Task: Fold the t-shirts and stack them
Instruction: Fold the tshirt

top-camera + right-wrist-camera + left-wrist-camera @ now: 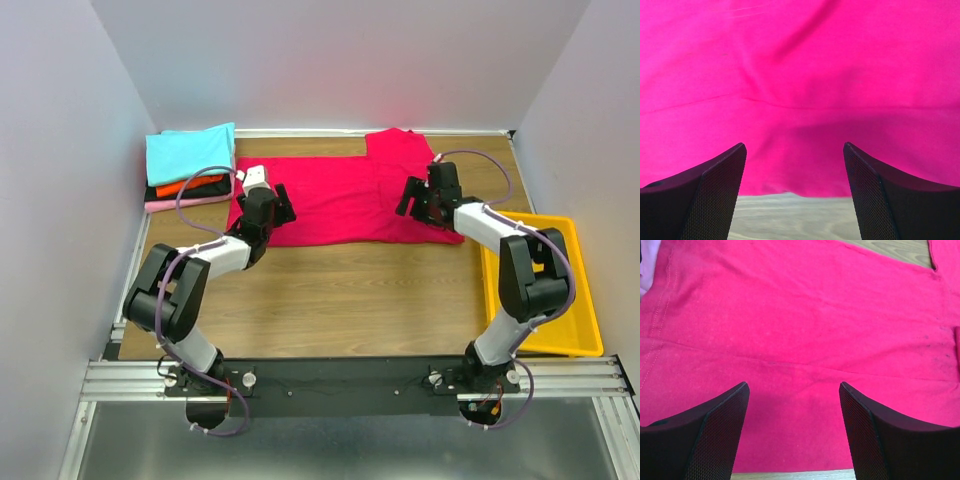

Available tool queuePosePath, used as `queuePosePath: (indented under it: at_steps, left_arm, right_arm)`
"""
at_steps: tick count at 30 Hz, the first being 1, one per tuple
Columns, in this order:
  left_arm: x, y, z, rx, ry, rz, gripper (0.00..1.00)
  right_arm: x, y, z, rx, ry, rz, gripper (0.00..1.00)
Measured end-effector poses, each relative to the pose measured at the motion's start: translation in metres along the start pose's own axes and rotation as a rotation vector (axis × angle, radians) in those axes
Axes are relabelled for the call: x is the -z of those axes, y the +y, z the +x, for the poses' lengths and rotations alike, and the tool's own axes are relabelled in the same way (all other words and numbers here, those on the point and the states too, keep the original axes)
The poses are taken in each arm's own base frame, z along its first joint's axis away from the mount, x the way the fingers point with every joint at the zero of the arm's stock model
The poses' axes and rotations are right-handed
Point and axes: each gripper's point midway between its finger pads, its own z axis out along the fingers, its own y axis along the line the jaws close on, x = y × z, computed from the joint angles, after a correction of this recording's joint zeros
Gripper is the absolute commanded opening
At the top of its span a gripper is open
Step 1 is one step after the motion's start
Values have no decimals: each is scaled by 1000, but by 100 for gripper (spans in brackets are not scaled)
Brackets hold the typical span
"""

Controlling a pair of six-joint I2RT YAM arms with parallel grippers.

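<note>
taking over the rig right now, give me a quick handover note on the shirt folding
Grippers: the left gripper is open and empty at the near left edge of the crimson shirt; the right gripper is open and empty at its near right edge.
Crimson shirt: folded in half lengthwise on the table, not on the stack.
Done: cyan shirt, orange-red shirt, black shirt and pink shirt lie folded and stacked at the back left.
Left: finish folding the crimson shirt and add it to the stack.
</note>
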Motion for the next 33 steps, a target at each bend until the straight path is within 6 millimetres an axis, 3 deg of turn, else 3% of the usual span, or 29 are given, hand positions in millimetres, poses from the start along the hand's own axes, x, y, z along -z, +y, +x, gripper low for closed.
queuePosePath:
  at_steps: [6, 10, 14, 20, 33]
  left_arm:
    - [1, 5, 21, -9, 26, 12, 79]
    - [4, 10, 39, -20, 57, 12, 79]
    - [7, 8, 48, -24, 75, 23, 78]
    - [1, 10, 72, -24, 137, 15, 77]
    - [4, -7, 80, -6, 135, 33, 77]
  right_arm:
    - [-15, 29, 14, 37, 20, -82, 85]
    - [-30, 31, 33, 50, 67, -83, 85]
    - [-32, 36, 31, 47, 55, -94, 85]
    - [-33, 37, 32, 23, 48, -96, 84]
    - [-19, 21, 44, -16, 13, -34, 84]
